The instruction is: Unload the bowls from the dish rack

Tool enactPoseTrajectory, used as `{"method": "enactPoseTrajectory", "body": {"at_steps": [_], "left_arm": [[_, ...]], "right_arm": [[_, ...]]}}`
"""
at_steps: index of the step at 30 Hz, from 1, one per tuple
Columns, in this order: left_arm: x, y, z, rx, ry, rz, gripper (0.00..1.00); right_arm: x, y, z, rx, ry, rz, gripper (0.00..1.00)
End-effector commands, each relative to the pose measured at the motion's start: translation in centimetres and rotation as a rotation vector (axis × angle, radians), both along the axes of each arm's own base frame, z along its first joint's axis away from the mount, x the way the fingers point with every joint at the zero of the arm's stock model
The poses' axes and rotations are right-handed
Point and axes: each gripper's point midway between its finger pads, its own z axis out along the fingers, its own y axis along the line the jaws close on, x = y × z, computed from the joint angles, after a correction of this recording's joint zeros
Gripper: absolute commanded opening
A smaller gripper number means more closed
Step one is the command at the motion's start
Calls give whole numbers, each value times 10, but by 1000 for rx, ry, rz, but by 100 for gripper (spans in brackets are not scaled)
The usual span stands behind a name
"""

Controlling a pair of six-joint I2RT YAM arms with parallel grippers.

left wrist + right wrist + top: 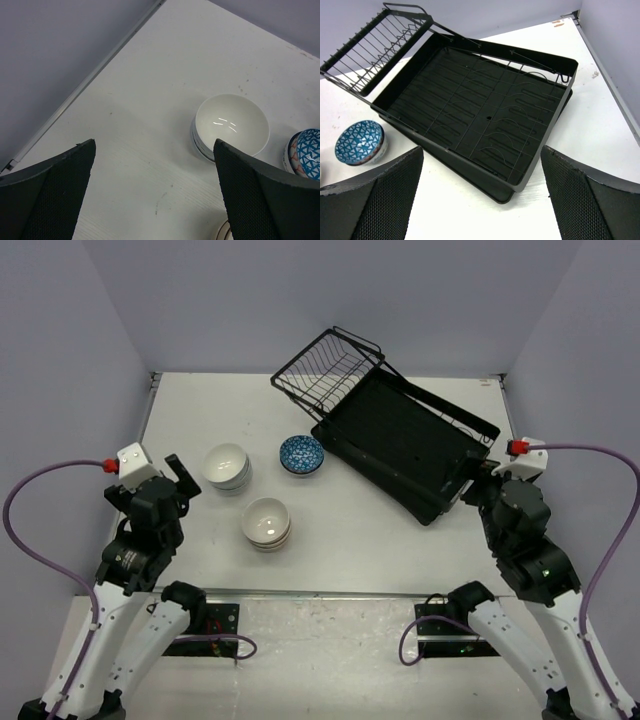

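The black dish rack [400,445] lies diagonally at the back right, its tilted wire basket [325,368] at the far end; no bowls show in it. It also fills the right wrist view [480,115]. On the table stand a stack of white bowls [227,466], a blue-patterned bowl [301,454] and a cream stack with brown rims [267,523]. The left wrist view shows the white stack [231,126] and the blue bowl [306,154]. My left gripper [178,480] is open and empty, left of the white stack. My right gripper [478,483] is open and empty at the rack's near right corner.
Purple walls enclose the table on three sides. The table's left edge strip [80,90] runs close to my left gripper. The rack's near corner [520,187] sits just ahead of my right fingers. The blue bowl also shows in the right wrist view [359,142].
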Motion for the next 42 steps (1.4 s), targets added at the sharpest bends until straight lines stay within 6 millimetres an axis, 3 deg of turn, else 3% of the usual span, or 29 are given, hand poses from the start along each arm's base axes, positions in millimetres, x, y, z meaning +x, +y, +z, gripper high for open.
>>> {"method": "enactPoseTrajectory", "body": {"at_steps": [1, 17, 28, 42], "left_arm": [[0, 5, 3, -5, -24, 33, 100], [-8, -5, 9, -28, -130, -72, 100], [-1, -17, 5, -18, -108, -146, 100], [0, -16, 4, -11, -102, -141, 100]], "right_arm": [[-4, -8, -10, -28, 24, -29, 99], [-6, -14, -17, -16, 8, -68, 99], [-12, -16, -17, -12, -4, -59, 99], [-11, -17, -17, -23, 17, -70, 99]]}}
